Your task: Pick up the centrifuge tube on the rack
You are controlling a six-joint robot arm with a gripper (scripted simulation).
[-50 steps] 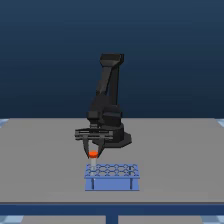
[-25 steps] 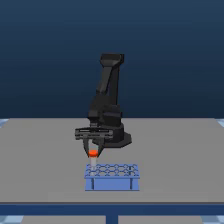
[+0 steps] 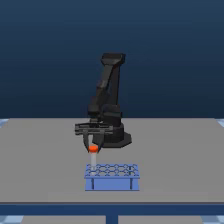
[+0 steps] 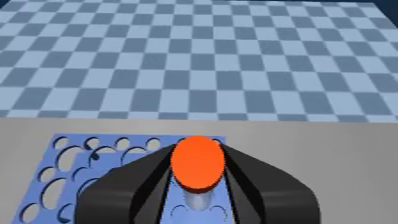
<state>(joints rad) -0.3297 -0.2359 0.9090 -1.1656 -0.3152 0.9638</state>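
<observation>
The centrifuge tube (image 3: 93,155), slim and whitish with an orange-red cap, stands upright with its lower end still in a hole at the far corner of the rack on the exterior view's left. My gripper (image 3: 93,146) is shut on the tube at its cap. The rack (image 3: 111,176) is a low light-blue block with two rows of round holes, standing on the grey table in front of the arm's base. In the wrist view the orange cap of the tube (image 4: 197,163) sits between the two dark fingers (image 4: 120,192), with the rack (image 4: 75,170) below and beside it.
The black arm base (image 3: 114,136) stands on the grey table (image 3: 40,160) just behind the rack. A checkered floor (image 4: 195,55) lies beyond the table's far edge.
The gripper has risen a little with the tube in it, so the orange cap stands higher above the rack than a second ago.
</observation>
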